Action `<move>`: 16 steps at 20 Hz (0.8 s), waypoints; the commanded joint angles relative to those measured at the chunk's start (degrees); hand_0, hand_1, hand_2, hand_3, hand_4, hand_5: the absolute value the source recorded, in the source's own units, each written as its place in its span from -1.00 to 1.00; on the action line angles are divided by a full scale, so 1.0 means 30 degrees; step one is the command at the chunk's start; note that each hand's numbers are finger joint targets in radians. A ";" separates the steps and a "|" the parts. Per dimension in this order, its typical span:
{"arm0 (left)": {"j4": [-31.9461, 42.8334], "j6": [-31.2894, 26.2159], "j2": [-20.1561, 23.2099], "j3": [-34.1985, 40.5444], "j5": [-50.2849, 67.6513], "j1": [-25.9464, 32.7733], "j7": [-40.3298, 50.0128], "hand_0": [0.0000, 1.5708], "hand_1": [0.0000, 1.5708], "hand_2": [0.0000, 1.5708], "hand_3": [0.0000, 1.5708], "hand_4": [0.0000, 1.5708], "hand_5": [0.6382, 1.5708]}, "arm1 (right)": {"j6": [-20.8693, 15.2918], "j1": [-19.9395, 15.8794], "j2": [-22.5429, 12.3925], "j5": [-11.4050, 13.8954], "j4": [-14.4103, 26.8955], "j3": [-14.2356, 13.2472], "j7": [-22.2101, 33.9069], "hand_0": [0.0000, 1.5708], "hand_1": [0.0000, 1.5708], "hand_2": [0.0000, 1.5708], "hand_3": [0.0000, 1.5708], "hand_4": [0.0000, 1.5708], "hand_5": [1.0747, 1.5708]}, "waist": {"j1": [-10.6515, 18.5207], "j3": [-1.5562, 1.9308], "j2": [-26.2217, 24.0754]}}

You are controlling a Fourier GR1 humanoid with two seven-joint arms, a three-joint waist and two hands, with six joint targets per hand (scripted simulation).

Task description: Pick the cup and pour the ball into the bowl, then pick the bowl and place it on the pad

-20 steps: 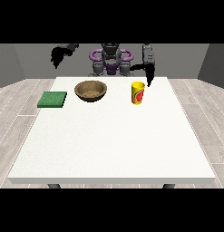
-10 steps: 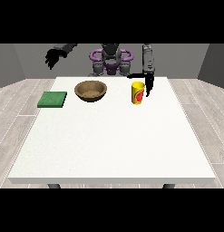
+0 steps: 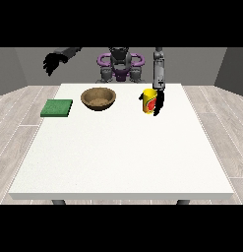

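Yellow cup point(image 3: 150, 101) upright on the white table point(image 3: 123, 157), right of the wooden bowl point(image 3: 98, 98) (green pad point(image 3: 57, 108) further left). Hand at the view's right point(image 3: 159, 102) just beside the cup, fingers pointing down, grip impossible to tell. Hand at the view's left point(image 3: 52, 63) raised off the table, fingers loosely spread, holding nothing.

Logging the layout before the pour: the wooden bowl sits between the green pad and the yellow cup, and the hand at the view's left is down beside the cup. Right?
Not quite. The front view shows the hand at the view's right beside the yellow cup; the hand at the view's left is raised off the table. The wooden bowl does sit between the green pad and the cup.
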 commanded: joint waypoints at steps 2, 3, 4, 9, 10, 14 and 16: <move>0.1894 0.2832 0.0532 0.0304 -0.1478 0.0008 -0.2527 0.56 0.56 1.00 1.00 0.70 0.81 | 0.0728 -0.0456 -0.1034 -0.1486 -0.1698 -0.0467 0.1543 -1.00 -1.00 -1.00 -0.82 -0.18 0.99 | -0.1702 -0.0022 0.0841; 0.2230 0.3021 0.0338 0.0020 -0.1659 -0.0048 -0.1792 0.59 0.59 1.00 1.00 0.69 0.83 | 0.0687 0.0289 -0.0567 -0.1019 -0.1218 -0.0205 0.1034 -1.00 -1.00 -1.00 -0.80 -0.18 0.99 | -0.1194 -0.0004 0.0135; 0.2116 0.3671 -0.0223 0.0069 -0.1645 -0.0525 -0.2514 0.61 0.61 1.00 1.00 0.70 0.81 | 0.1125 -0.1156 -0.1785 -0.1910 -0.0434 -0.1599 0.0709 -1.00 -1.00 -1.00 -0.91 -0.18 0.99 | -0.1325 -0.0004 0.1315; 0.2682 0.4441 0.0381 -0.0300 -0.2233 -0.1087 -0.0527 0.63 0.63 1.00 1.00 0.79 0.67 | 0.2195 -0.0011 -0.2536 -0.3121 0.0581 -0.2145 0.2061 -1.00 -1.00 -1.00 -0.81 -0.20 0.98 | -0.1320 0.0011 -0.1108; 0.2003 0.4527 0.0153 -0.1311 -0.3070 -0.0937 -0.0315 0.64 0.64 1.00 1.00 0.79 0.66 | 0.1755 -0.1326 -0.3284 -0.3193 0.2543 -0.3118 0.2075 -1.00 -1.00 -1.00 -0.77 -0.19 0.98 | 0.0077 0.0021 -0.1320; 0.1577 0.7268 -0.0074 -0.3048 -0.5464 -0.2122 0.3189 0.64 0.64 1.00 1.00 0.80 0.73 | 0.2095 -0.0139 -0.2718 -0.2560 0.3302 -0.2168 0.2344 -1.00 -1.00 -1.00 -0.58 -0.19 0.98 | -0.0147 0.0049 -0.3847; 0.1577 0.8614 0.0213 -0.4332 -0.7380 -0.2813 0.4518 0.65 0.65 1.00 1.00 0.78 0.82 | 0.2340 -0.0188 -0.2734 -0.2468 0.4070 -0.2191 0.2025 -1.00 -1.00 -1.00 -0.65 -0.19 0.97 | -0.0029 0.0084 -0.4199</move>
